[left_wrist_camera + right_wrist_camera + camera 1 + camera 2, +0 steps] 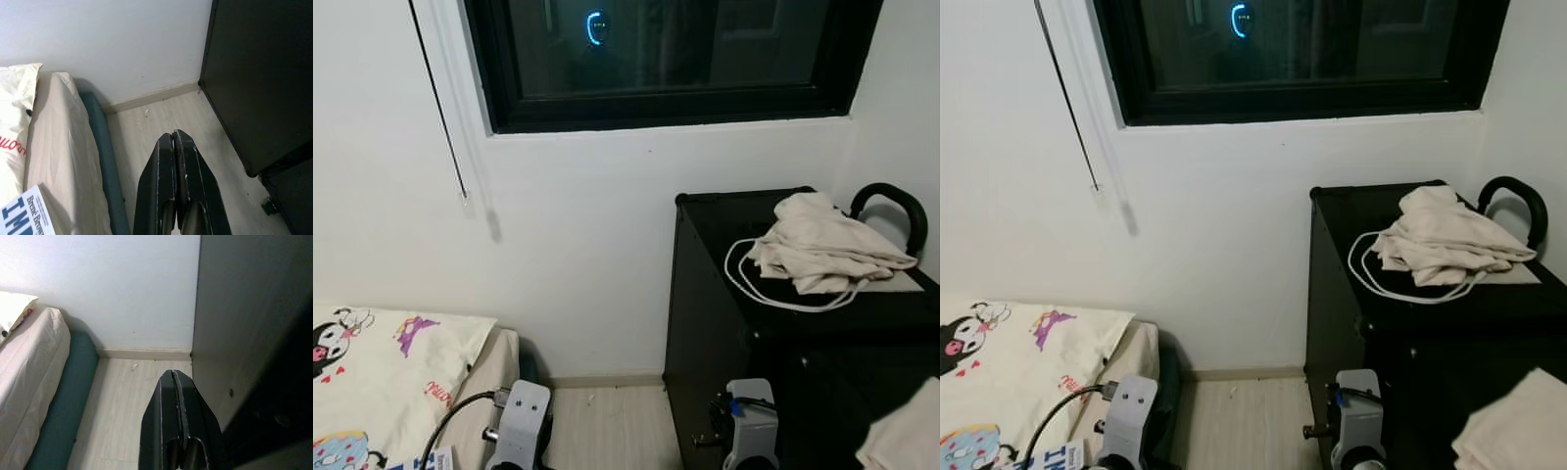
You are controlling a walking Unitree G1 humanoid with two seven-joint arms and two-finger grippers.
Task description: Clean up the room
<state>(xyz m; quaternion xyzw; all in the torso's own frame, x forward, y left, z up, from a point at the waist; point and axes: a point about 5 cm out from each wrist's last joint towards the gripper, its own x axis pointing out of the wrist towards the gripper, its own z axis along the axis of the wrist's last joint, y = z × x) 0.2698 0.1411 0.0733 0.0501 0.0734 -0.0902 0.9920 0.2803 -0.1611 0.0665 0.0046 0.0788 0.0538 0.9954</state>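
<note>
A crumpled cream cloth (827, 250) with a white cord lies on top of a black cabinet (724, 323) at the right. A second cream cloth (906, 436) shows at the lower right corner. My left gripper (173, 139) is shut with nothing in it, hanging over the light floor beside the bed (58, 142). My right gripper (173, 377) is shut too, empty, low beside the black cabinet (244, 333). Both wrists (519, 421) show at the bottom of the eye views.
A bed with a cartoon-print cover (372, 372) and a blue-lettered book (24, 213) is at the lower left. A dark window (666, 49) sits above the white wall. A black curved handle (891, 201) rises behind the cabinet. A strip of floor (607, 421) runs between bed and cabinet.
</note>
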